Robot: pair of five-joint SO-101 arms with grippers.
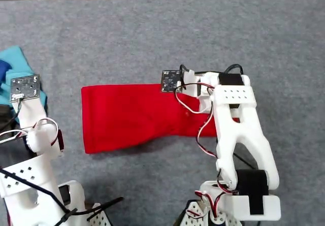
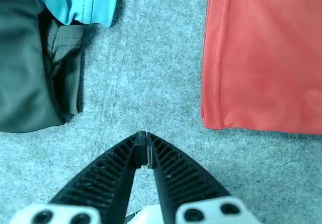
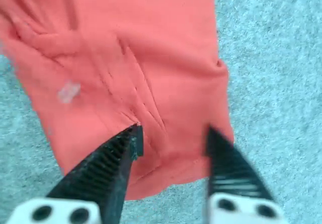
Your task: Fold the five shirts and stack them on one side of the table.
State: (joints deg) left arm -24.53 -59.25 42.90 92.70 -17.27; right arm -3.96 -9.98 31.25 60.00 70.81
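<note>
A red shirt (image 1: 137,115) lies as a long folded strip across the middle of the grey table. My right gripper (image 3: 173,141) hangs open just above its right end, a finger on either side of a bunch of creases in the cloth (image 3: 141,98). At the table's left edge lies a pile with a teal shirt (image 1: 18,58) and a dark grey shirt (image 2: 25,68). Over bare table, between that pile and the red shirt's left end (image 2: 261,58), my left gripper (image 2: 146,151) is shut on nothing.
The teal shirt (image 2: 80,0) overlaps the dark one's far side. Grey felt (image 1: 152,38) covers the whole table, with open room behind and in front of the red strip. The arms' bases stand at the near edge.
</note>
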